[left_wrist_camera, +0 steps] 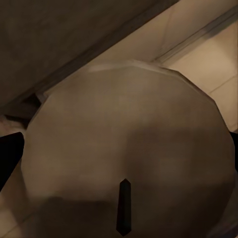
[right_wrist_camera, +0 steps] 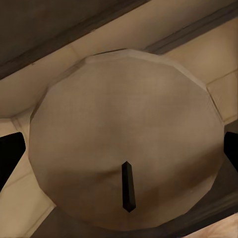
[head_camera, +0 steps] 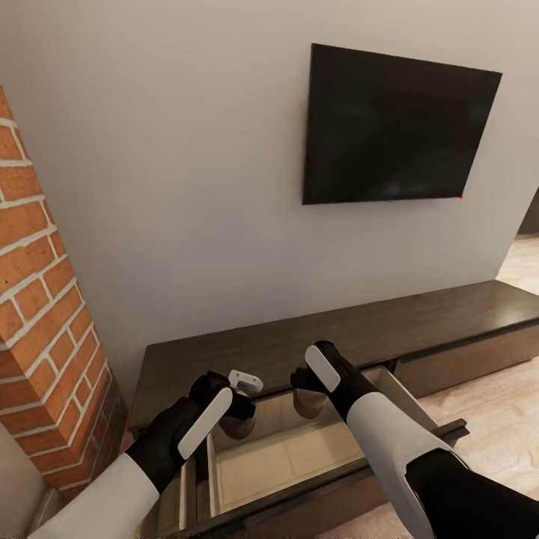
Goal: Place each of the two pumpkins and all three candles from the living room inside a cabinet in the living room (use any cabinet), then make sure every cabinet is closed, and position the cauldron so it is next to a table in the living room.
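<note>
Both arms over open cabinet (head_camera: 314,340) drawer. L gripper (head_camera: 238,419) clamps candle (left_wrist_camera: 129,148); R gripper (head_camera: 308,397) clamps 2nd candle (right_wrist_camera: 124,144), each betw fingers.

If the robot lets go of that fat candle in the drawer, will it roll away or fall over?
Probably neither. The candle in the right hand looks wide with a flat round top, so set upright it should stand steady. Laid on its side it could roll, though the drawer walls would likely stop it. It looks stiff, not squishy.
</note>
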Available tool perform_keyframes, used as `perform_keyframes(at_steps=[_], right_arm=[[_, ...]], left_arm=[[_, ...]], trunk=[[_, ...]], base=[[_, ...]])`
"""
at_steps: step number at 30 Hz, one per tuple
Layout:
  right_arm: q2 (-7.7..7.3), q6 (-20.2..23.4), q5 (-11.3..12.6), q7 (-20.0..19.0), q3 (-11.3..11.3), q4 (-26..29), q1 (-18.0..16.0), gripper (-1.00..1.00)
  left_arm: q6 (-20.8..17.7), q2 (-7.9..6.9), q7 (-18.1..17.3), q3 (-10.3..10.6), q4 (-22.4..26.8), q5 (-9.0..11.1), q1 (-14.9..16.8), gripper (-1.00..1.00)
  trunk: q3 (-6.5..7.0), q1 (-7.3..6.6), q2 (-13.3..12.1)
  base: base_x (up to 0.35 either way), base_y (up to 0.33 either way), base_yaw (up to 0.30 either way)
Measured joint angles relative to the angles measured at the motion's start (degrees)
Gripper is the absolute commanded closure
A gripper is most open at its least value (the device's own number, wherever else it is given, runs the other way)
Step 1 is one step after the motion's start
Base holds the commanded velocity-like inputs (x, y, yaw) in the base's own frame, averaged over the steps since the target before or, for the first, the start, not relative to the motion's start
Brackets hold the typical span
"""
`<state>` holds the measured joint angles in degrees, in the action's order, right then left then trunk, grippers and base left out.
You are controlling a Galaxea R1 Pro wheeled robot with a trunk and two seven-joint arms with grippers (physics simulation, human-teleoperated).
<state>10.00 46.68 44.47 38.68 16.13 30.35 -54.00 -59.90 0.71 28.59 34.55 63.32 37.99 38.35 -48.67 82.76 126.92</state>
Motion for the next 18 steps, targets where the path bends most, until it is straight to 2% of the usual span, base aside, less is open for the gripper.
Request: perform_keyframes(at_steps=[18], right_arm=[[0.0,0.07,0.02,-1.61,0.0,-0.07,0.0,1.0]], left_arm=[[0.0,0.0,0.15,0.0,0.0,0.0,0.0,1.0]], trunk=[[-3.23,3.96,7.22]], base=[[0.0,0.0,0.0]])
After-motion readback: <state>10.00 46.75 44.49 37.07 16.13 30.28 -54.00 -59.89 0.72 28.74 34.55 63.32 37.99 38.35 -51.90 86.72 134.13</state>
